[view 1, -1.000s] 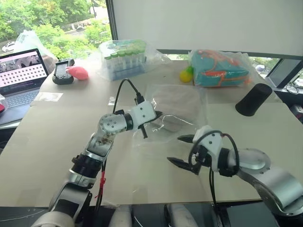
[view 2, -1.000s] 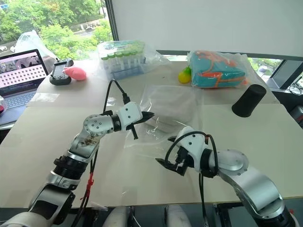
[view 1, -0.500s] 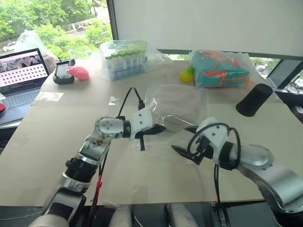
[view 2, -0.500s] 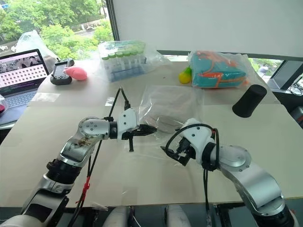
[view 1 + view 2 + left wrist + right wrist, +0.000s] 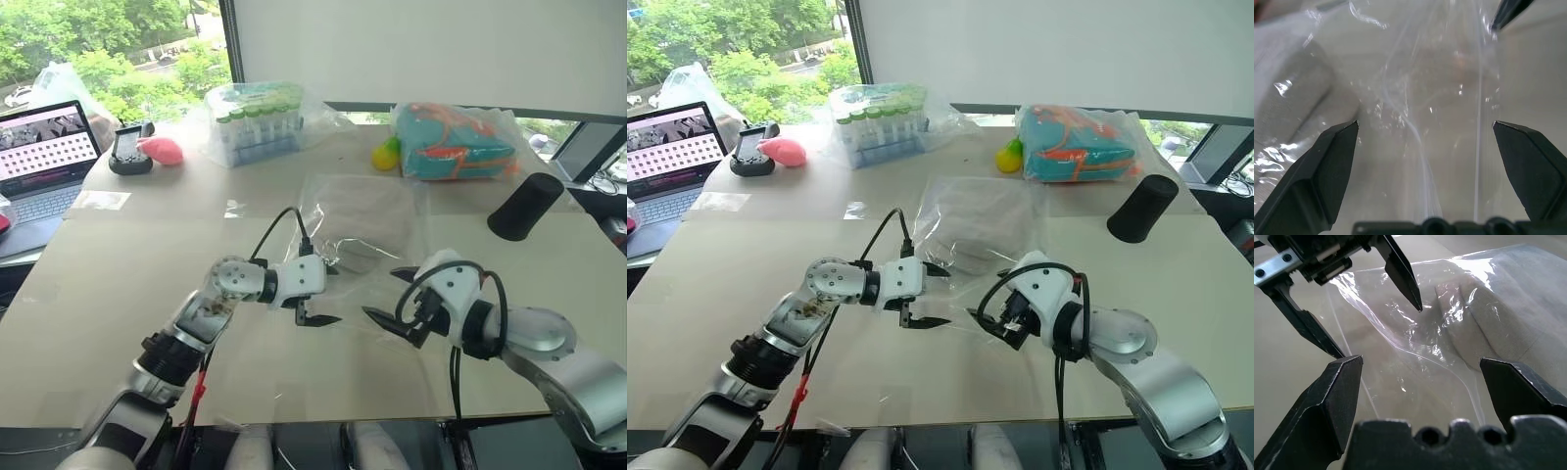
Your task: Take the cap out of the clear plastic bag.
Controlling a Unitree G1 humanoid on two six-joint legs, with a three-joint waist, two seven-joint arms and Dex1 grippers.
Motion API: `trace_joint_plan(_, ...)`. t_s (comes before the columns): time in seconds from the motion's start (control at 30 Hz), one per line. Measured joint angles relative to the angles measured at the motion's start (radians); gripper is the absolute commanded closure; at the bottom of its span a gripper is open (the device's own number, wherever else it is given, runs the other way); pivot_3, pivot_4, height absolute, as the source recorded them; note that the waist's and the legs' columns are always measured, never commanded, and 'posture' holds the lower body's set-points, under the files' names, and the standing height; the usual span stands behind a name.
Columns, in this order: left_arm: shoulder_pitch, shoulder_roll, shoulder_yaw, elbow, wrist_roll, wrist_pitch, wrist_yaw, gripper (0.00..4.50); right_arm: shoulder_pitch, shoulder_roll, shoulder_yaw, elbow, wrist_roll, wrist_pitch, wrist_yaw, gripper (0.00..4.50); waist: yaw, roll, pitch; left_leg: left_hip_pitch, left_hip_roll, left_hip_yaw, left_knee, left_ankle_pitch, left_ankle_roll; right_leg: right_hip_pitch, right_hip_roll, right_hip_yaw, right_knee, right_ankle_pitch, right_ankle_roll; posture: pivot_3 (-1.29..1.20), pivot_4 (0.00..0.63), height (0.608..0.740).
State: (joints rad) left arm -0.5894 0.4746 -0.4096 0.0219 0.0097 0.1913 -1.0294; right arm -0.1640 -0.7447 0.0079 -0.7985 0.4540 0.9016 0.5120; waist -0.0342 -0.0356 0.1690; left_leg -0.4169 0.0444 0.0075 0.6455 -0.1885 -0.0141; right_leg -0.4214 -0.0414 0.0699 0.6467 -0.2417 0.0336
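Left eye view, near to far: both grippers sit low-centre in frame over the tan table (image 5: 118,294). Left gripper (image 5: 324,293) at centre, fingers spread wide, nothing held, tips at the near edge of the clear plastic bag (image 5: 392,230); one finger over the film, other just beside it. Right gripper (image 5: 394,297) lower right of centre, fingers also wide apart and empty, facing the left one w/ the bag's near edge between them.

Right wrist view: bag film lies loose & crinkled betw. its two black fingers (image 5: 1327,406), other gripper's fingers poised at the film's rim. Left wrist view: film runs up the middle betw. spread pads (image 5: 1322,171), grey fabric at frame left.

Mid-frame, just above the grippers: cap (image 5: 364,217), beige-grey, still fully inside the bag, lying flat on the table.

Far side: black cylinder (image 5: 525,206) at right, tilted. Bag w/ teal-orange item (image 5: 453,142) upper right, yellow-green ball (image 5: 386,155) touching its left side. Bag of green-capped tubes (image 5: 257,122) upper centre. Pink toy (image 5: 162,150) next to a black handheld device (image 5: 128,149) upper left. Laptop (image 5: 39,162), open, far left edge.
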Motion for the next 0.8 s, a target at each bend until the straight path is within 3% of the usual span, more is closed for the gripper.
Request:
trace_joint_plan(0.23,-0.033,-0.092,-0.029,0.130,0.158,-0.087,0.184,0.01,0.016,0.000,-0.016,-0.014,0.000,0.005,-0.016,0.00,0.009,0.000,0.000,0.000,0.000,0.000,0.000,0.000,0.000,0.000,0.000,0.000,0.000,0.000,0.000,0.00,0.150,0.740)
trace_joint_plan(0.6,-0.040,-0.097,-0.051,0.140,0.336,-0.130,0.307,0.01,0.011,0.009,-0.016,-0.016,0.001,0.016,-0.034,0.00,0.014,0.000,0.000,0.000,0.000,0.000,0.000,0.000,0.000,0.000,0.000,0.000,0.000,0.000,0.000,0.00,0.150,0.740)
trace_joint_plan(0.7,-0.040,-0.113,-0.051,0.129,0.387,-0.079,0.349,0.77,0.009,0.018,-0.012,-0.016,0.000,0.016,-0.035,0.00,0.014,0.000,0.000,0.001,0.000,0.000,0.000,0.000,0.000,0.001,0.000,0.000,0.000,0.000,0.000,0.00,0.150,0.740)
trace_joint_plan(0.8,-0.033,-0.126,-0.050,0.120,0.414,-0.038,0.369,1.90,0.004,0.022,-0.011,-0.016,0.000,0.016,-0.037,0.00,0.014,0.000,0.000,0.000,0.000,0.000,0.000,0.000,0.000,0.000,0.000,0.000,0.000,0.000,0.000,0.00,0.150,0.740)
